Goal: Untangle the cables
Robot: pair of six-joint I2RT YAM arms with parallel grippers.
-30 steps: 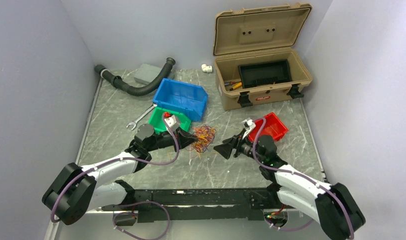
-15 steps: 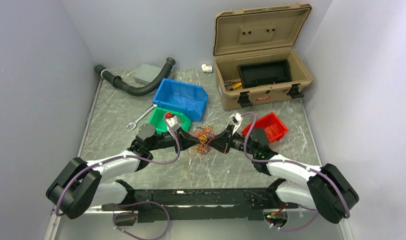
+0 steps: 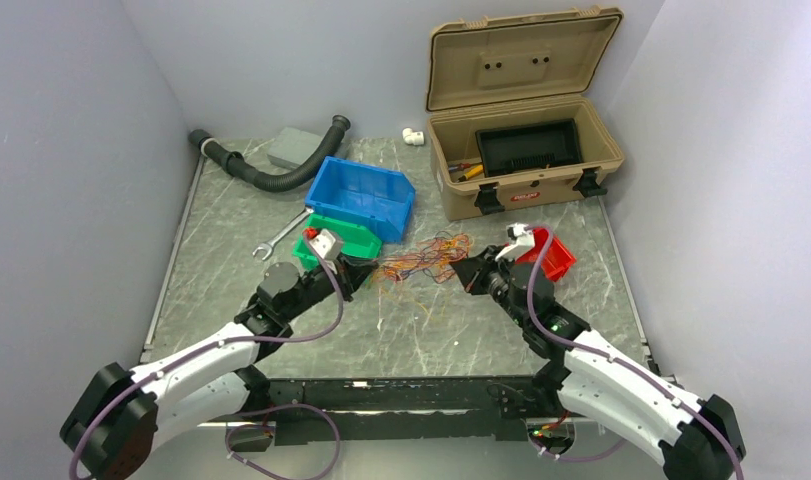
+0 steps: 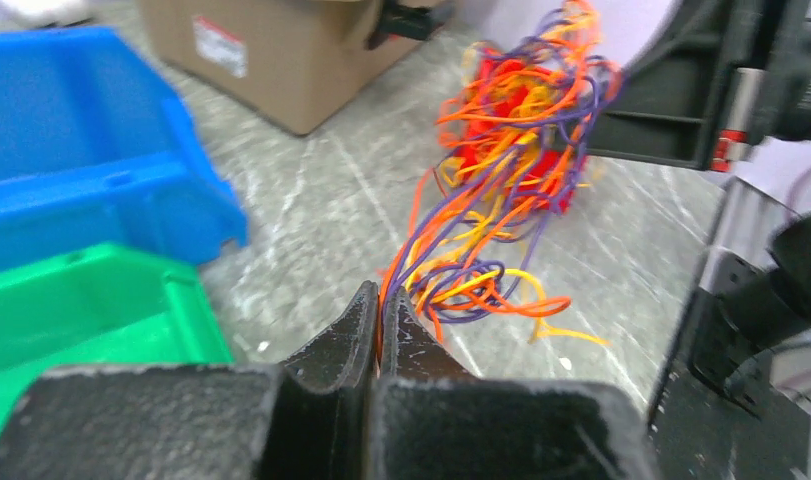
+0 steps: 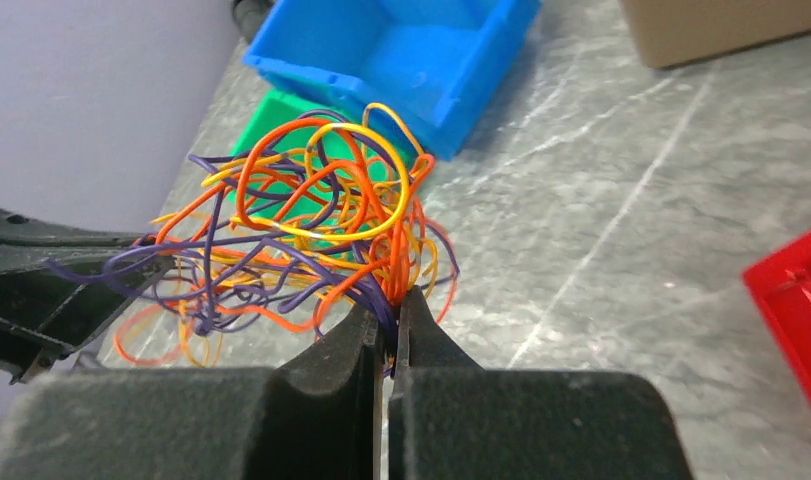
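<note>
The cables (image 3: pixel 421 262) are a tangle of thin orange, yellow and purple wires, pulled out sideways over the table's middle between my two grippers. My left gripper (image 3: pixel 365 272) is shut on strands at the tangle's left end; in the left wrist view its tips (image 4: pixel 383 300) pinch orange and purple wires, and the bulk of the cables (image 4: pixel 506 150) hangs beyond them. My right gripper (image 3: pixel 469 272) is shut on the right end. In the right wrist view its tips (image 5: pixel 391 305) clamp a bunch of strands, and the cables (image 5: pixel 311 215) loop out above them.
A green bin (image 3: pixel 349 240) and a blue bin (image 3: pixel 361 195) sit just behind the left gripper. A red bin (image 3: pixel 549 256) lies by the right arm. An open tan toolbox (image 3: pixel 526 150) stands at the back right. A wrench (image 3: pixel 281 236), black hose (image 3: pixel 271 172), grey block (image 3: pixel 296 148) and white fitting (image 3: pixel 413 135) lie at the back left.
My right gripper swung in open, reached the tangle and shut on it. Both grippers then drew apart, stretching the bunched tangle sideways and slightly toward the back.
</note>
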